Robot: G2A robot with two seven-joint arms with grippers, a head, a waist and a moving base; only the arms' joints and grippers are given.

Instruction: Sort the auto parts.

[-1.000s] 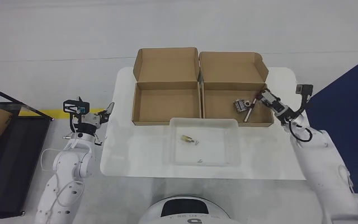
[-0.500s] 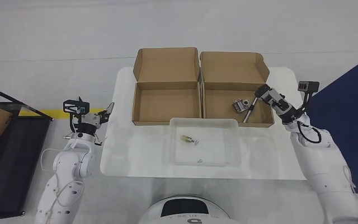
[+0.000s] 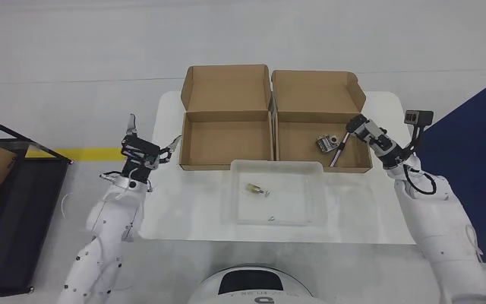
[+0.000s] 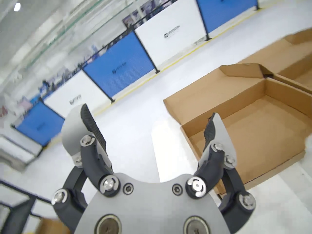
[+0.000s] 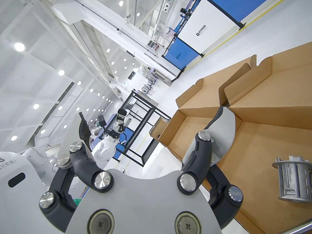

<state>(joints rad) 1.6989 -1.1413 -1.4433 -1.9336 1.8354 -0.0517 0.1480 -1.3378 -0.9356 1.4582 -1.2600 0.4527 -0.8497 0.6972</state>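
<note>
Your left claw [image 4: 148, 113] is spread wide and empty. It hangs at the left edge of the bench [image 3: 186, 224], near the left box [image 3: 226, 143]. Your right claw [image 5: 152, 113] is also open with nothing in it. It is poised over the right rim of the right box [image 3: 300, 148], just beside the housing [image 5: 291, 181] and the rod [image 3: 338, 150] that lie on that box's floor.

What is left to sort sits in the tray [image 3: 292, 194] in front of the boxes. There is a small part [image 3: 254, 189] toward the tray's left side and a tiny piece [image 3: 272, 218] close to its near wall.

I judge the step in hand to be a pick from the tray, and the left claw looks better placed for the small part.
- **Approach:** Bring the claw in from above rather than across the tray wall, which is clear and easy to clip.
- **Grip:** Turn the wrist so the jaws straddle the part's short side. Come down until the pads flank it just off the tray floor, then close.
- **Risk:** The part is small and probably metal, so it may skid or roll. Centre it between the pads before you squeeze.
- **Lift:** Go straight up until you are clear of the rim, and only then swing toward a box.
- **Other arm:** Hold the right claw well apart from the tray so the arms don't cross.
</note>
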